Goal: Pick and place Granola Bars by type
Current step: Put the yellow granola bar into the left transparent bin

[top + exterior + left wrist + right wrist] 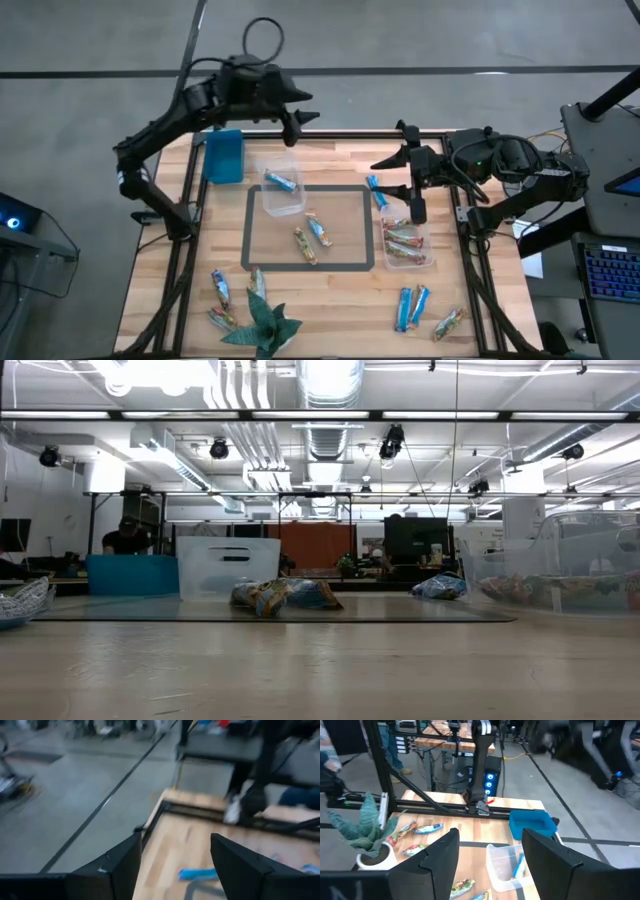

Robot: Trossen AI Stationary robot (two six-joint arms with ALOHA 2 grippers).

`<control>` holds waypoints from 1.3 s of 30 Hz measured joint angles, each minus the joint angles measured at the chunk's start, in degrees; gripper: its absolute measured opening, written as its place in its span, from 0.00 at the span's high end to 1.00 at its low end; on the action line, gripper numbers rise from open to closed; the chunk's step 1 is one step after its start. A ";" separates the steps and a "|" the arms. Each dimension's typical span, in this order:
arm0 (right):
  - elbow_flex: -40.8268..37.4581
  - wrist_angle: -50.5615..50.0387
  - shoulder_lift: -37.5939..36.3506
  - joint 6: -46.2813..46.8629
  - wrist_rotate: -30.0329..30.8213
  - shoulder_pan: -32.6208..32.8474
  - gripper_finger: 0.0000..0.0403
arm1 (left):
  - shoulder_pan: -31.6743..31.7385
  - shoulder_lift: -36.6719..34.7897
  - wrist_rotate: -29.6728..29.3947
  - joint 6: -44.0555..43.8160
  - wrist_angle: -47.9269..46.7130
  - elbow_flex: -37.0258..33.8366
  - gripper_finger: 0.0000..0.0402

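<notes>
Granola Bars [308,240] are lying scattered over the worktop [330,305]. Left end effector [296,128] and right end effector [416,207] are both hovering with fingers apart; neither is holding anything.

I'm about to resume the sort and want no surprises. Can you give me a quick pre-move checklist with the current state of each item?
1. Left gripper open and empty, raised near the table's far edge: ok.
2. Right gripper open and empty, above the right clear tub: ok.
3. Left clear tub holds one blue bar only: ok.
4. Right clear tub holds brown/gold bars, no blue visible: ok.
5. Two bars in the marked rectangle unobstructed for a pick: ok.
6. Loose bars beside the green paper plant easy to reach: cannot tell.
</notes>
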 joint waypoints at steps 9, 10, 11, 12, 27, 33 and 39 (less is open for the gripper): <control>0.00 0.20 0.00 1.07 -0.32 0.02 0.49 | -8.27 -4.43 2.82 -1.11 3.29 -0.07 0.46; 0.00 0.20 0.00 1.08 -0.32 0.02 0.49 | -9.69 -4.69 2.85 -1.43 3.36 -0.07 0.46; 0.00 0.27 0.00 1.13 -0.33 0.02 0.49 | -11.03 -5.19 2.85 -1.80 3.25 -0.08 0.46; 0.00 0.33 0.00 1.34 -0.40 0.02 0.49 | -12.40 -5.44 2.84 -2.03 3.17 -0.22 0.46; 0.02 2.62 0.05 5.78 -3.40 1.07 0.49 | -27.35 -16.34 -3.74 -3.50 10.46 -18.30 0.46; 0.07 1.69 1.05 4.40 -7.57 3.07 0.49 | -28.70 -24.65 -3.65 -6.00 25.86 -34.41 0.46; 0.04 -4.83 3.59 3.01 -8.05 8.16 0.49 | -29.62 -30.38 -3.66 -8.51 33.83 -45.82 0.46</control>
